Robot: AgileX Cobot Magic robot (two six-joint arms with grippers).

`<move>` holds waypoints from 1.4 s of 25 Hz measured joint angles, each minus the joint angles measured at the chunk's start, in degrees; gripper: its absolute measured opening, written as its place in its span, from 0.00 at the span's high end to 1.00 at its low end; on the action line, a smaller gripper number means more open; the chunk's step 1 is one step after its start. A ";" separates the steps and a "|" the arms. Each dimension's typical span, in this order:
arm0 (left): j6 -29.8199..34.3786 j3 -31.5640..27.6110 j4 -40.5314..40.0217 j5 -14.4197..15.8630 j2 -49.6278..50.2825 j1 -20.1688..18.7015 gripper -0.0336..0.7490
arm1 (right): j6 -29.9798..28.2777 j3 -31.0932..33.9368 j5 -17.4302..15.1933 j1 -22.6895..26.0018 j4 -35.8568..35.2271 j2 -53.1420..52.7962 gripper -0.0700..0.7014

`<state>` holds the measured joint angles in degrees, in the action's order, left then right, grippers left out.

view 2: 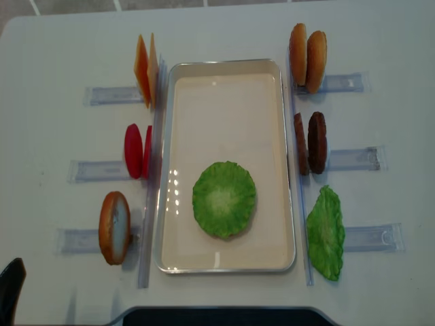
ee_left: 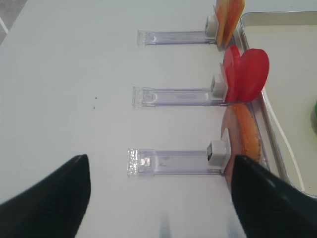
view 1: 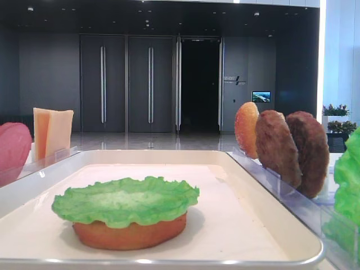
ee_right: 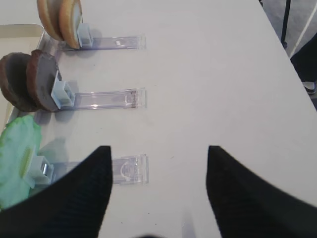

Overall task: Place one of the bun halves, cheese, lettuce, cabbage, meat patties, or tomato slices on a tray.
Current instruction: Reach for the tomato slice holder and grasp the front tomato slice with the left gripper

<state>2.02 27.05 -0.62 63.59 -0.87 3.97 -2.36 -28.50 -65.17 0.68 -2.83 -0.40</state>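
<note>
The cream-white tray [view 2: 166, 170] lies in the table's middle. In it a green lettuce leaf [view 2: 224, 199] rests on a bun half [view 1: 129, 233]. Left of the tray stand cheese [view 2: 146, 68], tomato slices [view 2: 136, 151] and a bun half [view 2: 114, 227]. On the right stand two bun halves [view 2: 307, 49], meat patties [view 2: 310, 142] and another lettuce leaf [view 2: 325, 233]. My left gripper [ee_left: 160, 157] is open over bare table beside the near bun half [ee_left: 242, 136], holding nothing. My right gripper [ee_right: 159, 148] is open and empty, right of the lettuce [ee_right: 17, 158].
Clear plastic racks [view 2: 92, 170] [view 2: 353, 157] hold the food upright along both long sides of the tray. A dark machine base [view 2: 217, 316] sits at the table's front edge. White tabletop stretches outward beyond the racks on both sides.
</note>
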 joint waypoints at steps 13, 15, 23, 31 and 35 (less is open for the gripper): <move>-2.02 0.00 0.13 0.02 0.21 0.00 0.07 | 0.00 0.00 0.00 0.00 -0.04 0.00 0.35; -2.02 0.00 0.17 0.14 1.60 0.00 0.07 | 0.00 0.00 0.00 0.00 -0.04 0.00 0.35; -2.02 4.55 0.62 2.91 14.78 0.00 0.07 | 0.00 0.00 0.00 0.00 -0.04 0.00 0.36; -2.02 12.05 0.62 4.16 31.89 0.00 0.07 | 0.00 0.00 0.00 0.00 -0.11 0.00 0.36; -2.02 16.92 0.62 3.49 41.23 0.00 0.07 | 0.00 0.00 0.00 0.00 -0.13 0.00 0.36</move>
<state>0.00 43.97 0.00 67.08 40.37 3.97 -2.36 -28.50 -65.17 0.68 -2.96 -0.40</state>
